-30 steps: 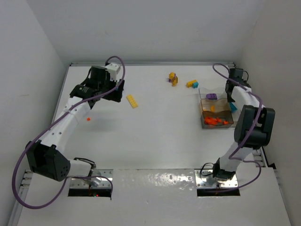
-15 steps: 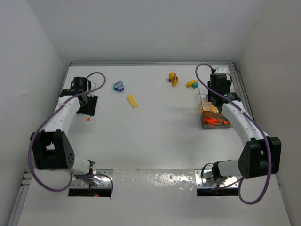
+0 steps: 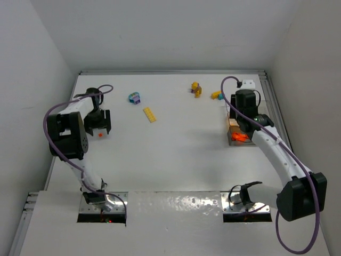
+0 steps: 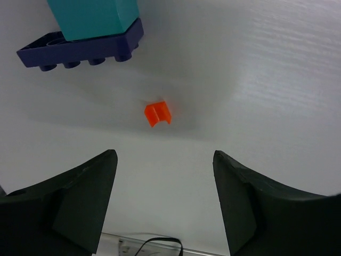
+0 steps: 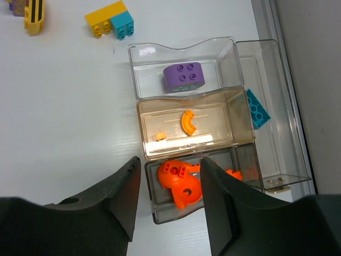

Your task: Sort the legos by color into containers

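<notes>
The left gripper (image 4: pixel 164 157) hangs with its fingers (image 4: pixel 80 197) spread wide and nothing between them. In its wrist view an orange brick (image 4: pixel 157 113) lies on the table (image 4: pixel 277 80) at twelve o'clock, just beyond the fingertips and touching neither. Farther out, at eleven o'clock, a teal-and-purple clump (image 4: pixel 80 50) sits at the picture's top edge. From above, this gripper is at the table's left side with the orange brick just beside it at six o'clock.

The right gripper (image 5: pixel 169 160) also has its fingers (image 5: pixel 106 197) apart and empty. It hovers over the near end of the box (image 5: pixel 184 42). Under the gap, the nearest compartment holds a heap of orange pieces (image 5: pixel 178 184). At twelve o'clock the middle compartment holds an orange curve (image 5: pixel 187 121) and a small orange bit (image 5: pixel 159 137). Beyond it, the far compartment holds a purple brick (image 5: pixel 184 76). At two o'clock a teal plate (image 5: pixel 257 109) lies tilted in the long side compartment.

Outside the box, at eleven o'clock, a yellow-and-teal pair (image 5: pixel 112 20) lies on the table, near the far compartment's corner. A yellow clump (image 5: pixel 32 13) lies farther out at ten o'clock. In the top view a yellow plate (image 3: pixel 149 114) lies loose between the two arms, well apart from both grippers.
</notes>
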Motion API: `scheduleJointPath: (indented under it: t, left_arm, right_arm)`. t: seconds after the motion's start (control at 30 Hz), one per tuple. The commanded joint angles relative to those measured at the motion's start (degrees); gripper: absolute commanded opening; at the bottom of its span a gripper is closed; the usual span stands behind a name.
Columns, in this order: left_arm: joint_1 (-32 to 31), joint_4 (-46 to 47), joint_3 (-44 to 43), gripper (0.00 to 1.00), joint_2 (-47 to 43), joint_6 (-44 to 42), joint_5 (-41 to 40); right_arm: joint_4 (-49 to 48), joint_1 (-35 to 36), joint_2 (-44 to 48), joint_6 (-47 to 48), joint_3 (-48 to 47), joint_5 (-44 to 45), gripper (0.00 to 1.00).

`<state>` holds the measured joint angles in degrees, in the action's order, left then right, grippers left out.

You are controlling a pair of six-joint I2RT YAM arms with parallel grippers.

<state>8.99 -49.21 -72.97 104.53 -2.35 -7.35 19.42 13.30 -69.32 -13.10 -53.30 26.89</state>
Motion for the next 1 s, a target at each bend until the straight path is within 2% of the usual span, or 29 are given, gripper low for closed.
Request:
scheduleJointPath:
  t: [0.0,0.13,0.23,0.33,0.73,0.97]
  left_arm:
    - [-0.03,1.4,-1.92,0.69,1.38,7.0,-2.57]
    - [-0.03,2.89,0.1,0.59,1.47,9.38,-2.05]
    - [0.32,4.46,1.77,0.45,1.38,10.17,-2.49]
    - [0.5,5.35,1.69,0.39,2.08,10.96,-2.66]
    - [0.94,6.23,1.6,0.36,4.28,12.28,-5.65]
    - [1.99,7.64,2.3,0.26,5.42,12.37,-5.04]
  right_arm:
    - [-1.49,0.41,2.61,-1.75,0.04,0.7,0.47]
    - [0.0,1.2,3.22,-2.19,-1.01,1.93,0.46]
    - [0.97,1.73,3.49,-2.37,-1.54,2.99,0.46]
    - [1.67,1.82,3.84,-1.84,-1.89,3.51,0.46]
    - [1.5,1.82,4.89,0.8,-1.99,3.78,0.46]
    - [1.32,1.9,5.69,1.15,-1.81,4.31,0.46]
